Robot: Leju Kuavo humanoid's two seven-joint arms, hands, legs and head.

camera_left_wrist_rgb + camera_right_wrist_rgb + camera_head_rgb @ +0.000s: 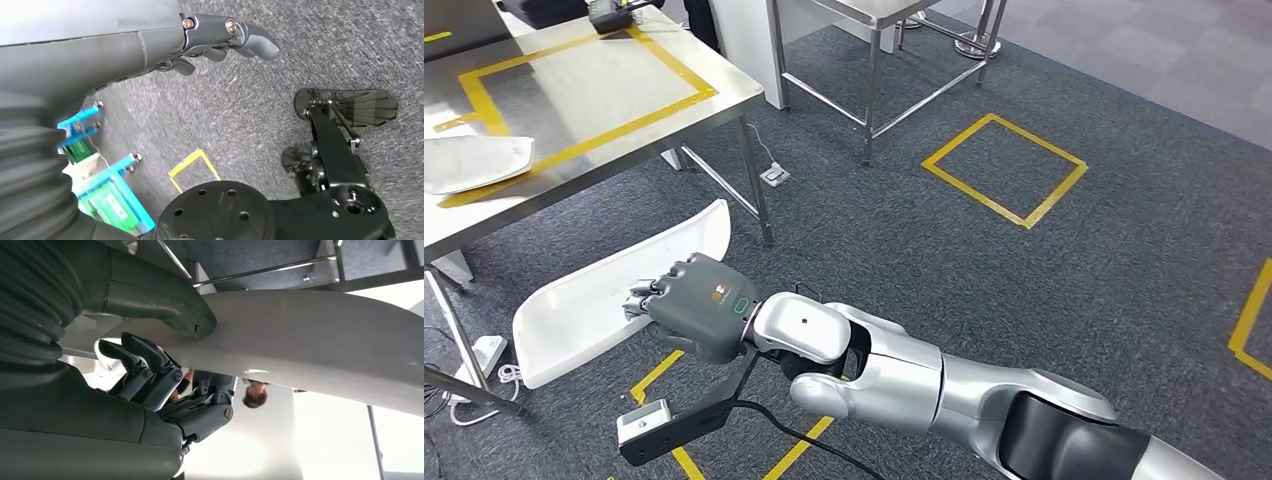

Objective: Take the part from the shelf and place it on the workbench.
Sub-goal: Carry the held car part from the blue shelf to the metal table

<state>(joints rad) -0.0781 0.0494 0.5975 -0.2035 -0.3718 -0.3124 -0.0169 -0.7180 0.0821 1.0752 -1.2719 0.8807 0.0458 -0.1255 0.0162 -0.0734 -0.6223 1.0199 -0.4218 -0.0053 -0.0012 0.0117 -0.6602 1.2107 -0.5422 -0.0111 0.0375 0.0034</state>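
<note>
The right hand (692,305) has the white part (594,300), a long curved shell-like panel, clamped at one edge, thumb on one face and the darker fingers (150,365) curled against the other, as the right wrist view shows close up. The part juts out beyond the hand, away from the robot's body, hanging above the dark carpet and lower than the steel workbench (714,95) that stands just ahead of it. It looks to me like the carrying stage: the part is off the shelf and not yet set down. To do this well, the arm would need to lift the panel clear above the bench edge before swinging it over, since the far end of the part sits close to the bench leg (756,180) and could catch it. The grip is near the middle of one long edge of a long, light piece, so it may droop or twist; slow, level motion would help, and the marked yellow tape rectangle (574,90) on the bench top seems the sensible target. Another white piece (474,160) already lies on the bench further beyond the hand, so the panel should come down beside it, not on it. The left hand (220,40) hangs over the carpet with fingers loosely apart, holding nothing.
</note>
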